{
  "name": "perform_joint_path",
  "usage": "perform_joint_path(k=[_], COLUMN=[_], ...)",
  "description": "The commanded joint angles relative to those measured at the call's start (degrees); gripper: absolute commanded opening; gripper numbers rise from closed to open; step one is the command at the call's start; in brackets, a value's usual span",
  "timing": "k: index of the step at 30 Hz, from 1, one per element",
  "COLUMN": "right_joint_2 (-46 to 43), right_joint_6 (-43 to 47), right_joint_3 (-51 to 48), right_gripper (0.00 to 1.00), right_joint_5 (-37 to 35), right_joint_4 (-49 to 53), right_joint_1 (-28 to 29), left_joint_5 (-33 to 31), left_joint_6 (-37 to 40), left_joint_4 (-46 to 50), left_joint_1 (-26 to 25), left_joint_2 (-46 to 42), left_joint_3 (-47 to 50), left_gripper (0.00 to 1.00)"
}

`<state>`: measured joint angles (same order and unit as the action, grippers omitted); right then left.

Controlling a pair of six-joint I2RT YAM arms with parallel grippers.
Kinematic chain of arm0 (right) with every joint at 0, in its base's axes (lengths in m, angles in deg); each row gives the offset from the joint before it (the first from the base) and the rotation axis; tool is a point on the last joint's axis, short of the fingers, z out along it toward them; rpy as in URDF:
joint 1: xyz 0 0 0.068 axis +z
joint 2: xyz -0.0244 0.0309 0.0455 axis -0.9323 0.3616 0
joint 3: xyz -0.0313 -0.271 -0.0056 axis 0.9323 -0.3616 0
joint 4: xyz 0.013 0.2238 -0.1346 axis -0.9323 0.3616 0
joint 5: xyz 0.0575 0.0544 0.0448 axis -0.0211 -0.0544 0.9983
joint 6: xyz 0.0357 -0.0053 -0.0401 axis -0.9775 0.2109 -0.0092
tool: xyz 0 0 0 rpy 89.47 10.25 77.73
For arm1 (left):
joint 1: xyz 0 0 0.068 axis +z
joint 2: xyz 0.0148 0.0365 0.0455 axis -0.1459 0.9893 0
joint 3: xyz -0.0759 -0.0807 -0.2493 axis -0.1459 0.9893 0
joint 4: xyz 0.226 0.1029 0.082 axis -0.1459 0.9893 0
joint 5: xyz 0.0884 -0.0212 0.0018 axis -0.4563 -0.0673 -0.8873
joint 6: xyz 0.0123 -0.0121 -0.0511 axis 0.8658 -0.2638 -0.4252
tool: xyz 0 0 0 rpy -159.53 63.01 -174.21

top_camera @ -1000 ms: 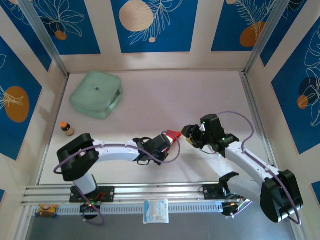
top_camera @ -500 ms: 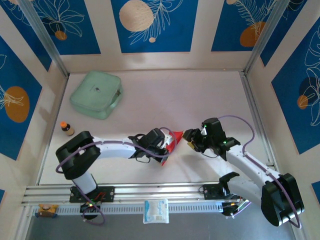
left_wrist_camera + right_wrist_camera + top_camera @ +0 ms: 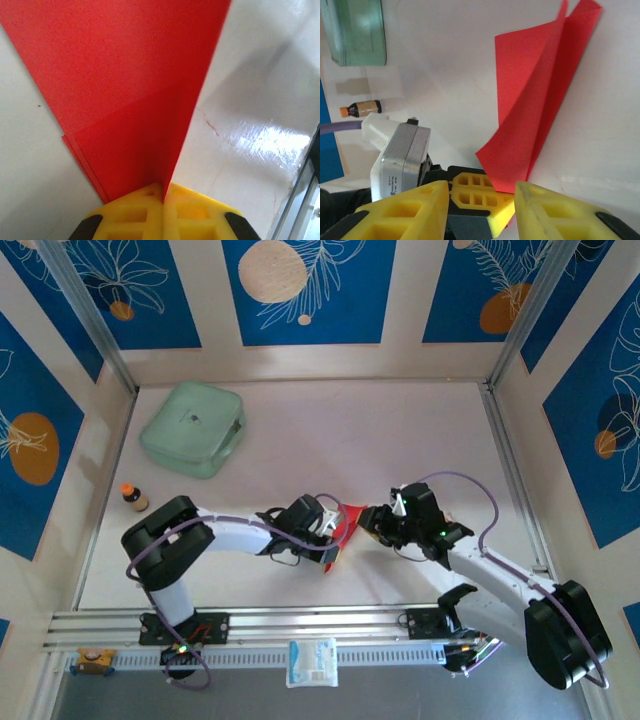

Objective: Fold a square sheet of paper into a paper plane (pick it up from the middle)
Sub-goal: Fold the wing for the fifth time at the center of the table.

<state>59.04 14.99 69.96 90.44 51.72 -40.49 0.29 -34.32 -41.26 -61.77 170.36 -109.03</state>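
Jaws of the left gripper (image 3: 163, 192) are pressed shut on the red paper sheet (image 3: 125, 75). They pinch its lower corner between two yellow pads at the bottom centre of the left wrist view. The paper rises from the pads as a folded sheet, with a layered edge on its left side.

The right gripper (image 3: 481, 189) has its jaws partly open. Its yellow fingers (image 3: 405, 210) stand apart at the bottom of the right wrist view, with the left gripper's pads and the paper's pinched corner in the gap between them. Whether they touch the paper cannot be told. In that view the sheet spreads toward the upper right as two leaves joined along a crease.

From above, the paper sits just below the middle of the frame, between the two grippers, over the pale bench (image 3: 400, 430). The top view also takes in a mint-green case (image 3: 193, 428) at upper left, a small bottle (image 3: 133, 497) with an orange cap at left, and a white packet (image 3: 312, 661) at bottom centre. The bottle's label is too small to read.
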Motion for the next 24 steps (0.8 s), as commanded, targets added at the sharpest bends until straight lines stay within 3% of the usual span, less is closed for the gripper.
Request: perform_joint_path(k=[1,8,24], right_joint_2=[1.65,7.91,24.04], right_joint_6=[4.11,6.58,9.12], right_joint_3=[-0.7,0.23,6.08], right_gripper=[0.35,0.24,0.19], right_joint_5=[-0.6,4.85,10.08], right_joint_4=[-2.36,-5.75,-12.26], right_joint_1=[1.16,1.74,1.97], left_joint_5=[3.89,6.29,10.58], left_joint_6=[-2.54,-8.0,-15.09], left_joint_4=[-4.03,-13.02,-21.04], left_joint_1=[0.82,2.09,4.51], left_joint_2=[1.59,1.68,3.88], left_joint_3=[1.62,6.0,9.08], left_gripper=[0.0,0.0,0.0])
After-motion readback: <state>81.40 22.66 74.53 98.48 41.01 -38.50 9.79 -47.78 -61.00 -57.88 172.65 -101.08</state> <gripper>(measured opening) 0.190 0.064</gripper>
